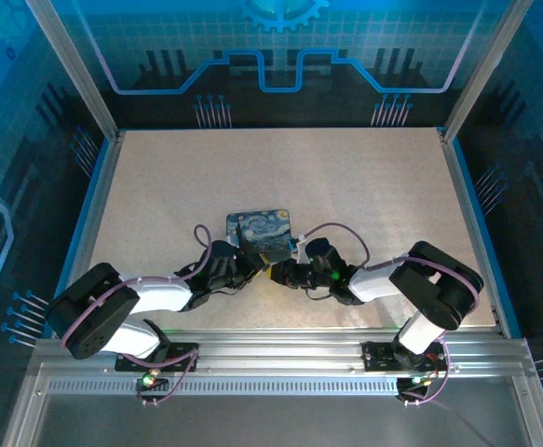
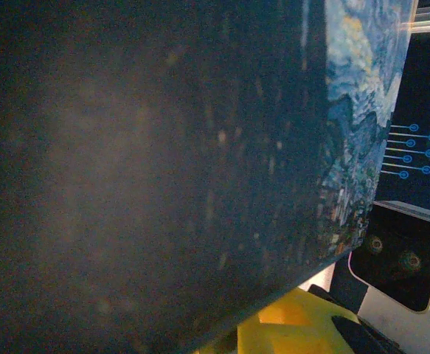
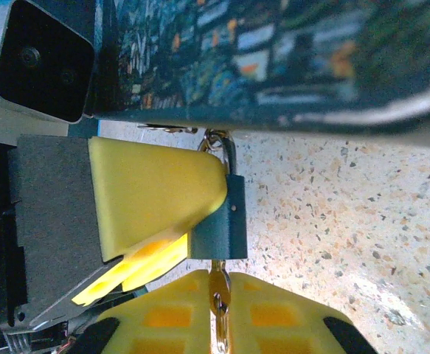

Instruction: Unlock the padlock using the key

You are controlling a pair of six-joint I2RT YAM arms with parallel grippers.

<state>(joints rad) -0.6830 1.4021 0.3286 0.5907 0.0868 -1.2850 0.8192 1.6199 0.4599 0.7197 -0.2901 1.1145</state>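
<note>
The bluish padlock (image 3: 226, 221) hangs by its silvery shackle (image 3: 228, 147) from the front edge of the starry-night tin (image 3: 274, 59). The key (image 3: 218, 295) points up into the bottom of the padlock. My right gripper (image 3: 218, 287) is slightly open around the key, with one yellow pad on each side of it. My left gripper (image 1: 251, 264) comes in from the left, and its yellow fingers (image 3: 155, 184) are closed on the padlock's body, one lying over its upper left corner. In the top view the two grippers meet just below the tin (image 1: 259, 226).
The tin's dark side (image 2: 163, 147) sits very close to the left wrist camera, with one yellow finger (image 2: 296, 324) below it. The speckled table (image 3: 362, 221) lies open to the right of the padlock. Glass walls and metal rails (image 1: 280, 358) enclose the table.
</note>
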